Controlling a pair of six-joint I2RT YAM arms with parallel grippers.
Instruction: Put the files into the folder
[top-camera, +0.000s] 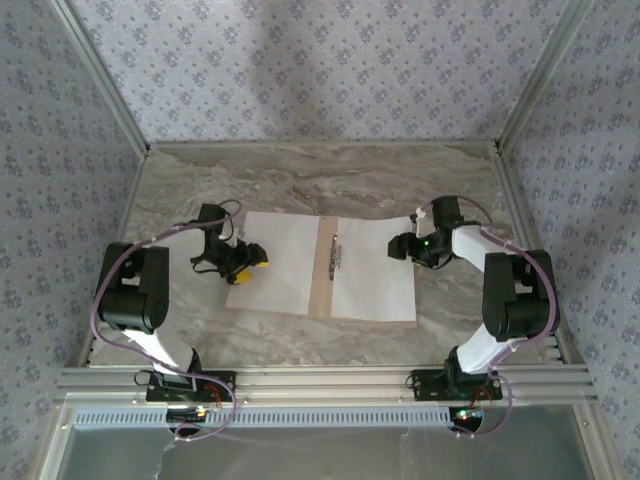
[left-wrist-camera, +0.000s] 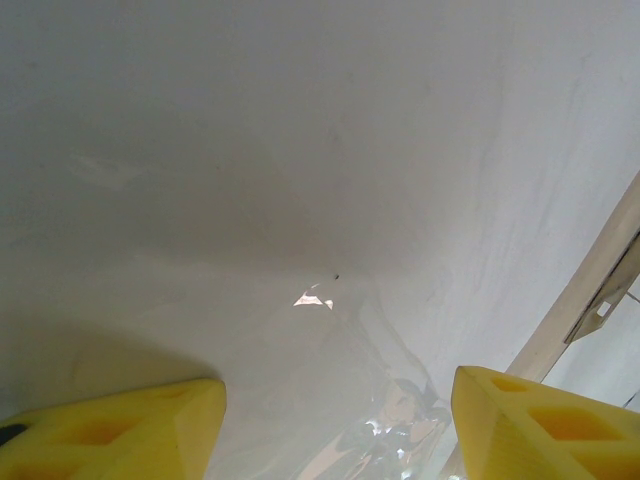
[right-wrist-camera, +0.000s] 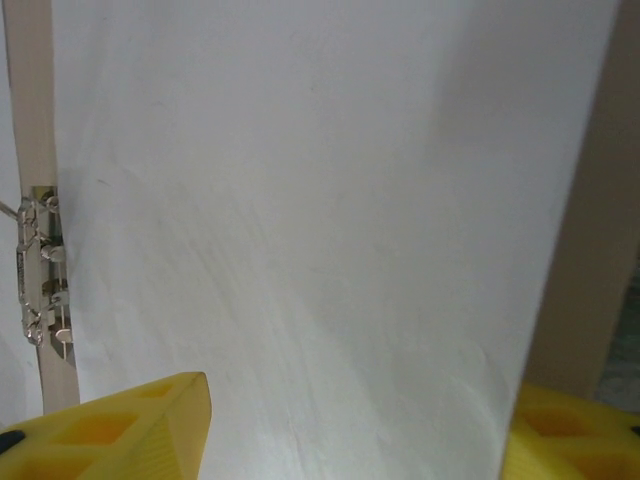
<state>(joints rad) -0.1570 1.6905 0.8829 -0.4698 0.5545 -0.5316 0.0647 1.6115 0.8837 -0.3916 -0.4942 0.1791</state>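
The tan folder (top-camera: 321, 285) lies open and flat in the middle of the table. One white file (top-camera: 280, 275) rests on its left leaf and another file (top-camera: 372, 285) on its right leaf. My left gripper (top-camera: 248, 262) hovers over the left sheet's left edge, its yellow fingers spread apart. In the left wrist view the left gripper (left-wrist-camera: 338, 388) is open over the white file (left-wrist-camera: 300, 150), with a glossy patch below it. My right gripper (top-camera: 400, 247) is at the right sheet's upper right part. In the right wrist view the right gripper (right-wrist-camera: 360, 392) is open over the file (right-wrist-camera: 320, 200).
A metal fastener (right-wrist-camera: 40, 270) sits on the folder's spine (right-wrist-camera: 28, 100), and the fastener (top-camera: 333, 252) is near the spine's middle. Bare marble tabletop (top-camera: 300, 180) surrounds the folder. Patterned walls and aluminium rails enclose the table on three sides.
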